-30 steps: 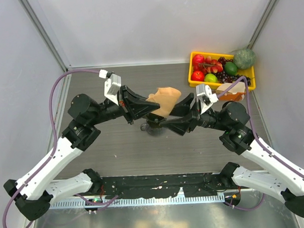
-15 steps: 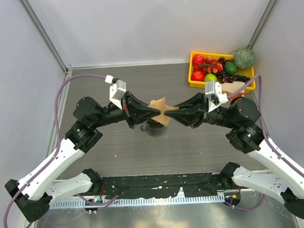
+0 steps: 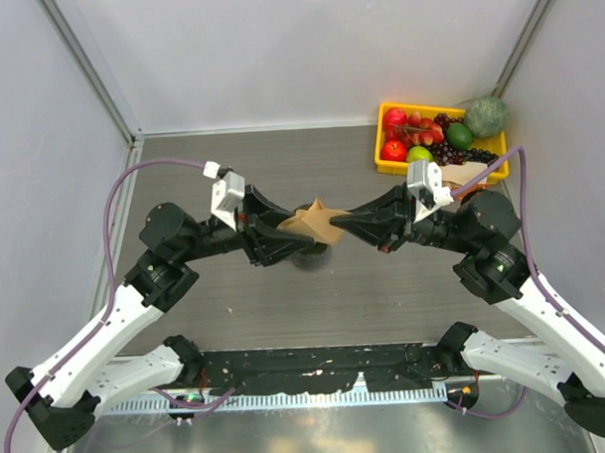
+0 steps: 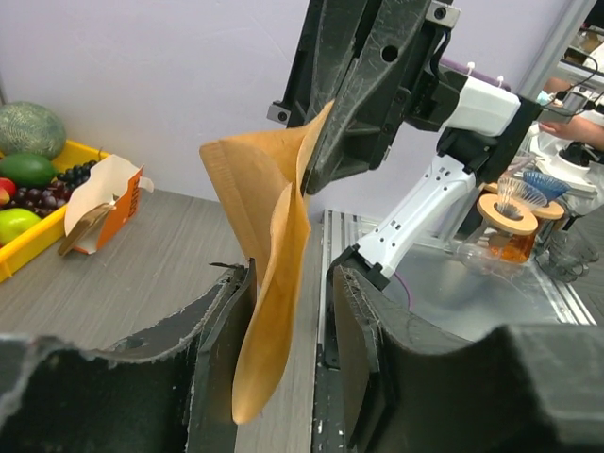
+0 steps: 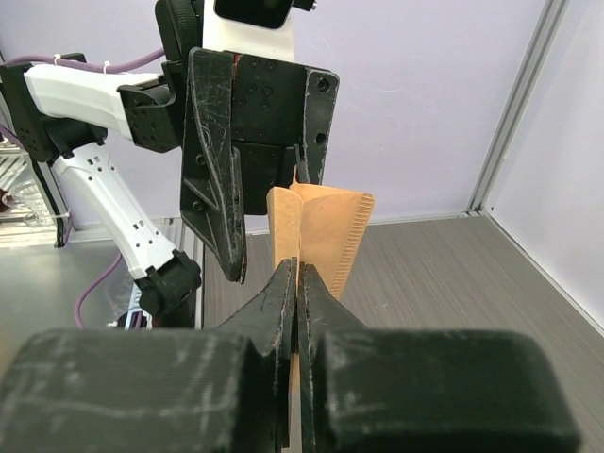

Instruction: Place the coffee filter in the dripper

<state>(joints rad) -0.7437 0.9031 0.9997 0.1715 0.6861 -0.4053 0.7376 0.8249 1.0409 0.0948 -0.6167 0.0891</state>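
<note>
The tan-brown coffee filter (image 3: 310, 223) hangs in mid-air between both grippers above the table's middle. My right gripper (image 3: 338, 223) is shut on its edge; in the right wrist view the jaws (image 5: 298, 269) pinch the paper (image 5: 326, 231). My left gripper (image 3: 283, 229) is open, and in the left wrist view the filter (image 4: 269, 236) hangs loose between its fingers (image 4: 288, 283), near the left pad. The dark dripper (image 3: 311, 258) stands on the table just below, mostly hidden by the filter and fingers.
At the back right stands a yellow tray (image 3: 384, 156) of fruit, with a green melon (image 3: 486, 116) behind it. An orange-and-white carton (image 3: 465, 176) lies by the tray. Grey walls close in the table on three sides.
My right gripper came in from the right and shut on the filter. My left gripper then let go, opened and moved down a little.
</note>
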